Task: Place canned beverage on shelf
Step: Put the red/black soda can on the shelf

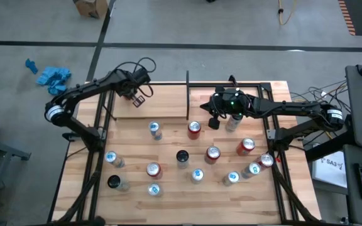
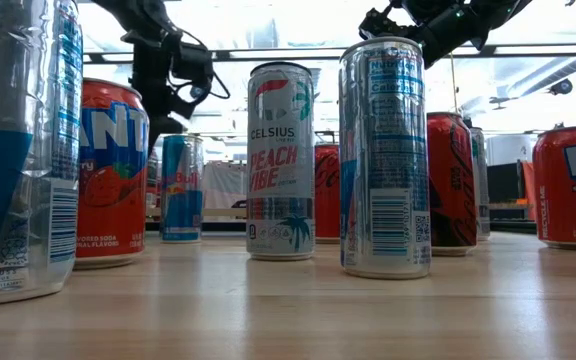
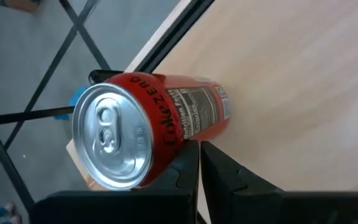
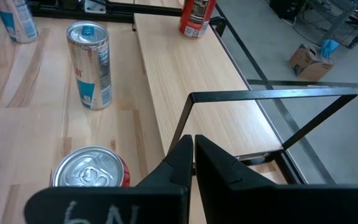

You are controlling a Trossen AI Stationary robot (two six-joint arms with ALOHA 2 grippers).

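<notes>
Glossy metal cans (image 2: 384,160), matt pale wood table (image 1: 168,144), black metal shelf (image 4: 260,99) frame

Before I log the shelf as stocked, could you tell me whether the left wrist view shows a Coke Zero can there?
Yes, a red Coke Zero can stands on the shelf, beyond the shut fingers.

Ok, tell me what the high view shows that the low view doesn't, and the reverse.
Only the high view: the shelf at the table's far edge, the can tops and the whole layout. It also shows the left gripper over the shelf and the right gripper beside a red can. Only the low view: labels, such as the Celsius can and a Fanta can. Both: standing cans on the wood table and the two arms.
</notes>
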